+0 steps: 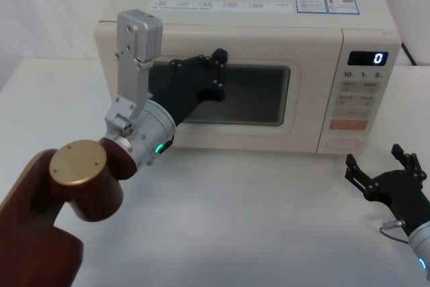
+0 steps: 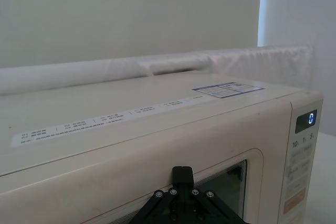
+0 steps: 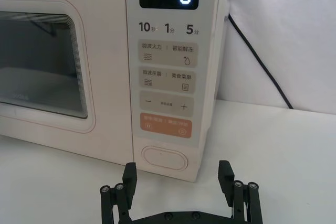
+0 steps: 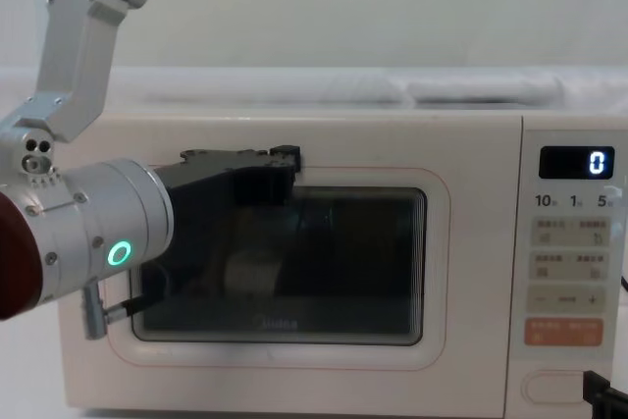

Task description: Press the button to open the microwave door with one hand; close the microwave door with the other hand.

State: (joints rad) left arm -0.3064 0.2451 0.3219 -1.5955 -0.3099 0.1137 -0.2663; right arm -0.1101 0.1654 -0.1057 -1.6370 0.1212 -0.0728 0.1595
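Door state: the large cream-white microwave door (image 1: 222, 92) with its dark rounded window sits flush with the oven body in the head and chest views; judged shut, so either the press is still owed or the cycle is complete; the pictures do not settle which

Button position: the wide pill-shaped cream button (image 3: 165, 158) lies at the foot of the narrow control panel, directly below the orange rectangular key (image 3: 165, 126), low and near the white tabletop (image 1: 235, 213)

Right gripper: black blocky right gripper (image 3: 178, 184) hangs over the tabletop in front of the panel's lower end; its fingers stand apart and hold nothing

Deciding relation: in the right wrist view the button sits straight ahead of the right gripper, centred on the gap between the spread fingers and slightly above the tips; near, not touching

Button long axis: horizontal, running across the panel, parallel to the line between the two fingers

Left gripper: black left gripper (image 1: 216, 65) on its silver-grey wrist is up against the door face at the window's upper edge; whether its fingers are apart or together cannot be told, and contact with the door cannot be confirmed

Nearer arm: the right is nearer the button; the left is at the door

Judged requirement: a short forward advance with one fingertip brought into line, since the gap now faces the button
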